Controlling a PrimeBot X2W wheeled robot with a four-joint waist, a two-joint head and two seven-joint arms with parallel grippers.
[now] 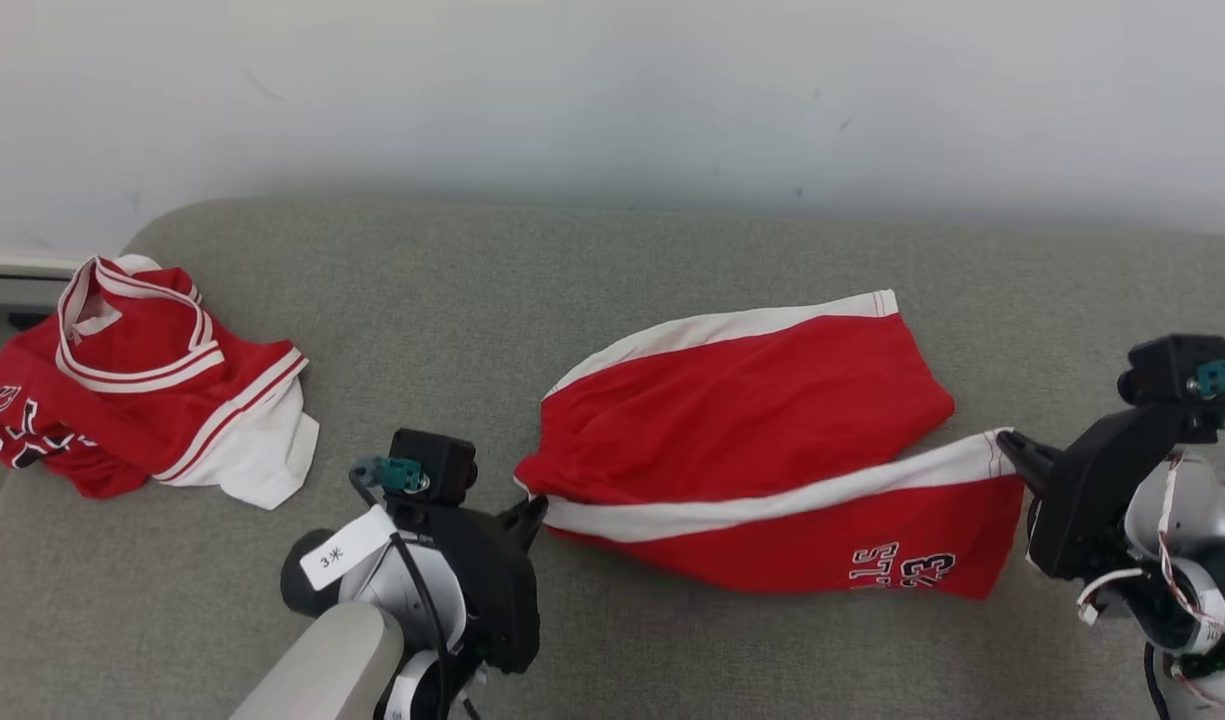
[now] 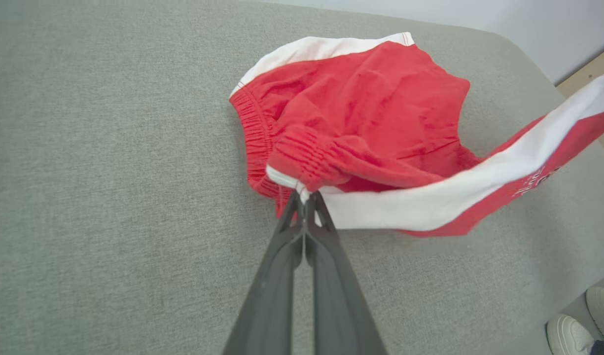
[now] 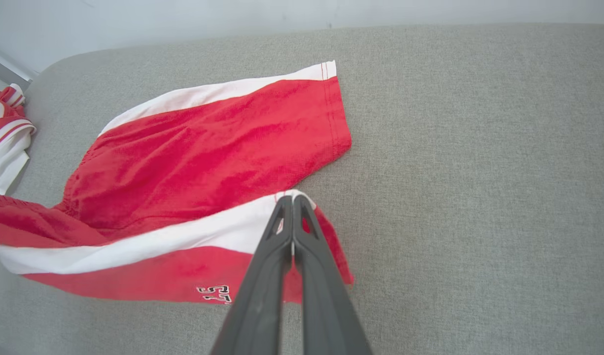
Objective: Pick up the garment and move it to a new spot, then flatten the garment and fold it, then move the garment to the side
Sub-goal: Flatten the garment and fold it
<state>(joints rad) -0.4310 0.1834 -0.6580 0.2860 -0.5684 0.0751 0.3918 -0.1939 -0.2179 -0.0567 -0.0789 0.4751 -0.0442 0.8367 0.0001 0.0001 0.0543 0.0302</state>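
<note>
The garment [image 1: 752, 420] is a pair of red shorts with white side stripes, lying across the middle of the grey cushion. My left gripper [image 1: 538, 506] is shut on the waistband end of a white stripe [image 2: 302, 190]. My right gripper [image 1: 1006, 440] is shut on the hem end of the same stripe [image 3: 292, 197]. That near leg, with black lettering [image 1: 897, 570], hangs stretched between the two grippers a little above the cushion. The far leg [image 3: 223, 143] rests flat on the cushion.
A crumpled red and white jersey [image 1: 137, 380] lies at the cushion's far left edge. The grey cushion [image 1: 672, 260] ends at a white wall behind. In the left wrist view a person's white shoes [image 2: 583, 320] stand on the floor beyond the cushion's edge.
</note>
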